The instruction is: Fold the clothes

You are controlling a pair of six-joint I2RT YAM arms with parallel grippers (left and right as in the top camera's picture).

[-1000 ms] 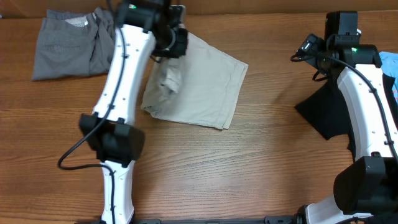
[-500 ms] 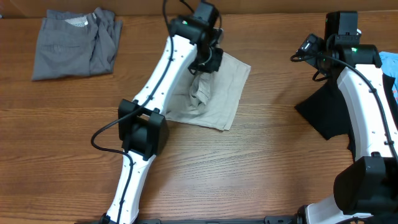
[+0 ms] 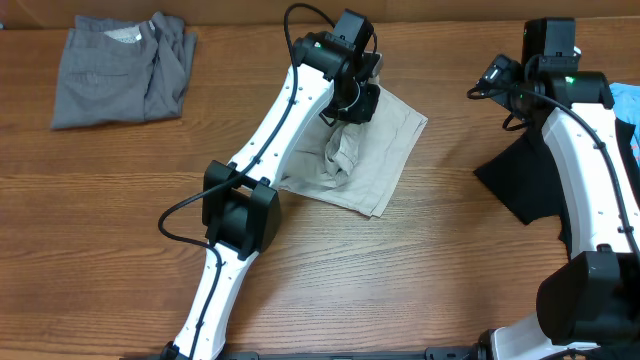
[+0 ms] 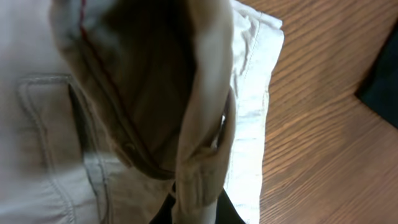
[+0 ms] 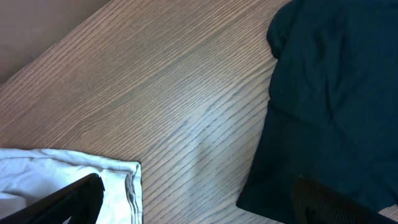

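Jaws of my left gripper [image 3: 350,105] pinch the beige shorts [image 3: 390,150] by the waistband, apparently mid-fold; my right gripper [image 5: 199,202] gapes idle. Only the grey shorts [image 3: 115,70] look folded; the black T-shirt [image 3: 520,180] lies unfolded.

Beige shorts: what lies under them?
Only the wooden table shows around the beige shorts. The left fingers hold one bunched edge up; anything beneath the flat cloth is covered.

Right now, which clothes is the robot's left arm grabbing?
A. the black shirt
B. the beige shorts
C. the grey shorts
B: the left gripper is pinching a bunched-up bit of the beige shorts, while the grey shorts and the black shirt lie well apart from it.
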